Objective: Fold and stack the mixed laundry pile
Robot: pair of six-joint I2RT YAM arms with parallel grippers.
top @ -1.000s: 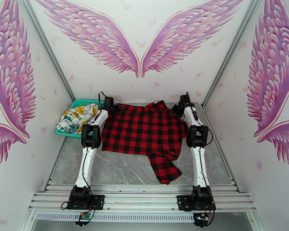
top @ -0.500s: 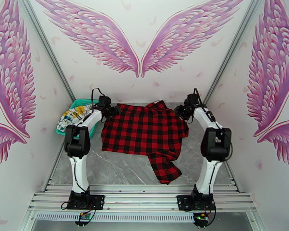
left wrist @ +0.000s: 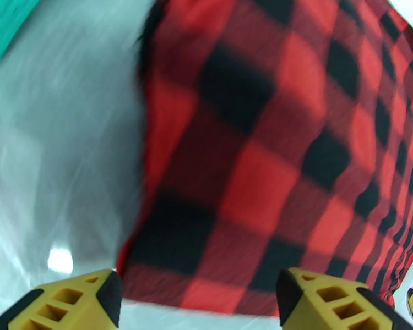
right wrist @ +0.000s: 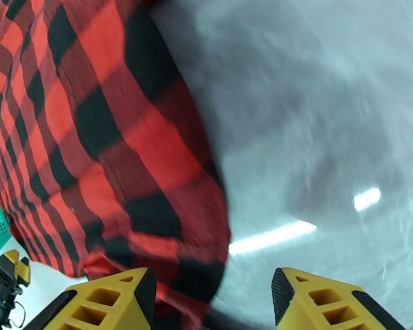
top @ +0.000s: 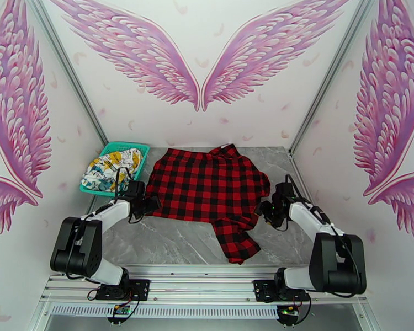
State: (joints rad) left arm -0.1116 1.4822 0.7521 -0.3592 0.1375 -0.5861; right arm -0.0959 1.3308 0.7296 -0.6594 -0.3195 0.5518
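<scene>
Note that both arms have drawn back from the far corners of the plaid shirt (top: pixel 207 186), spread flat at frame centre, to its near edge; left gripper (top: pixel 152 204) and right gripper (top: pixel 262 208) stand wide, empty; the printed garment (top: pixel 110 164) waits in the basket (top: pixel 131 144), upper left; judge a fold next.

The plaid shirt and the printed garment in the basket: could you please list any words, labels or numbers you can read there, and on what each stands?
No text can be read.
Red-and-black plaid shirt: only checks show, with no lettering or label visible.
White printed garment in the teal basket: the yellow and teal print is too small to make out any words.
</scene>
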